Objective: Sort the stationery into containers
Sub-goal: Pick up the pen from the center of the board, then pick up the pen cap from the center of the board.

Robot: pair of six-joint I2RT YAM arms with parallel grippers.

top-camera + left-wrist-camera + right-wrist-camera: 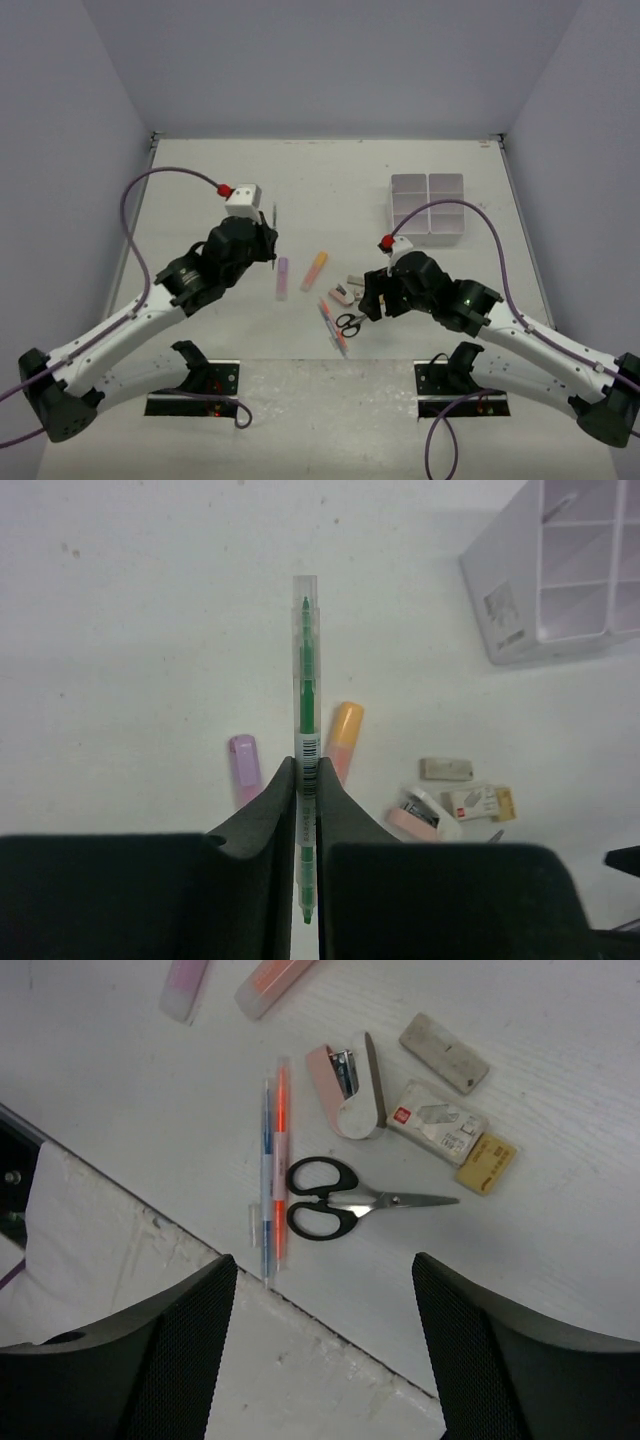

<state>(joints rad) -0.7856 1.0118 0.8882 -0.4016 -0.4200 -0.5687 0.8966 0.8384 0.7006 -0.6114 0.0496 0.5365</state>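
Two grippers, entered from the fingers outward.

1. Left gripper (306,772): clamped on the green pen (306,670). I hold it low on the barrel. Most of its length sticks out toward 12 o'clock in the wrist view, lifted off the table (120,630). Below lie the lilac highlighter (244,765) at 9 o'clock of the fingers and the orange highlighter (345,735) at 3 o'clock.

2. Right gripper (322,1265): fingers spread wide with nothing between them, hovering over the black scissors (340,1200). Their blades point to 3 o'clock. Two thin pens (272,1180) lie side by side at 9 o'clock, touching the handles. The pink stapler (350,1090) is at 12 o'clock. The staple box (437,1123) and tan eraser (485,1163) are at 2 o'clock, with the grey eraser (444,1052) beyond.

3. Organiser box (505,610): at 1 o'clock on the table in the top view, well apart from the held pen.

Hazards, as I judge them:
- The long overhang could let the pen pivot in my grip or catch a divider.
- My left arm must reach toward the right arm's side, so the two could collide.
- Closing on the scissors could drag the touching pens along.
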